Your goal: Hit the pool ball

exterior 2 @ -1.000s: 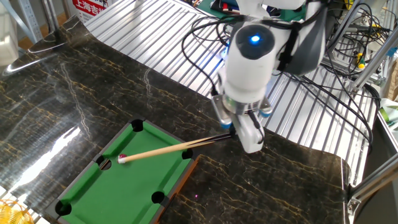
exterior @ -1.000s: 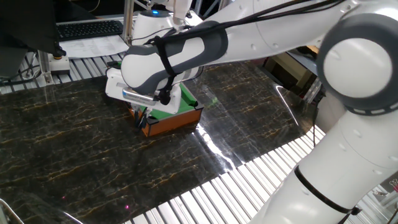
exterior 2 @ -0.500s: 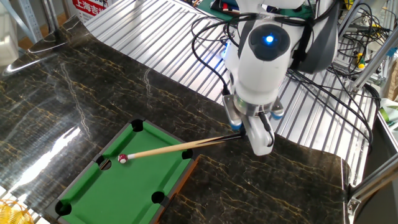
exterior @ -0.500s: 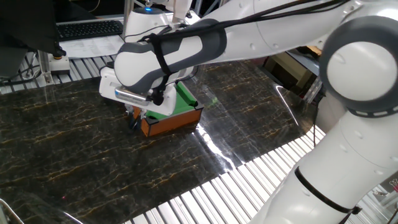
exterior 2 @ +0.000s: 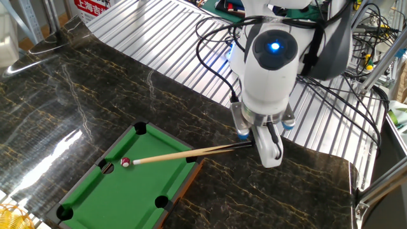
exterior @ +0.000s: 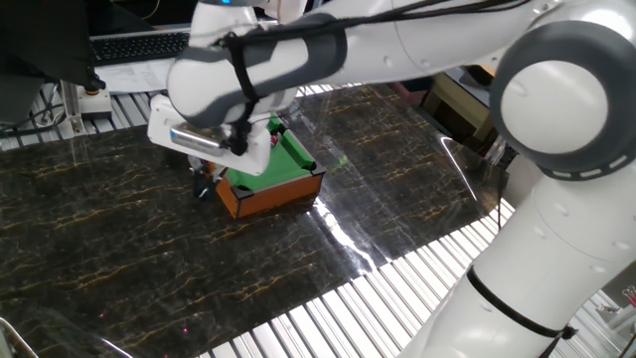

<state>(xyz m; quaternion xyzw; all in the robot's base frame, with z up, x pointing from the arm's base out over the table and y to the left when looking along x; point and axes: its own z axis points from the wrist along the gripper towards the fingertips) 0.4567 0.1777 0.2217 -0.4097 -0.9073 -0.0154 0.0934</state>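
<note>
Now the pool ball (exterior 2: 126,163) sits on the green felt of the miniature pool table (exterior 2: 95,191), close to the side pocket on the long rail that faces the far edge of the desk (exterior 2: 76,95). Half a second ago the pale tip of the cue stick (exterior 2: 191,152) was touching it; a second ago it was pressed right against it. Since then I have drawn the cue back along its own line, and a clear strip of felt now shows between tip and ball. The ball itself has barely shifted, if at all.

My hand (exterior 2: 254,141) has slid with the cue, away from the pool table's short end and toward the desk's near right corner. Its fingers look closed around the dark butt of the cue, though the wrist housing hides most of the contact. In the other fixed view the arm covers the hand (exterior: 211,181) only partly.

I read this as the backswing: the cue is aligned, and the ball is not yet struck. A forward push along the same line should do it.
</note>
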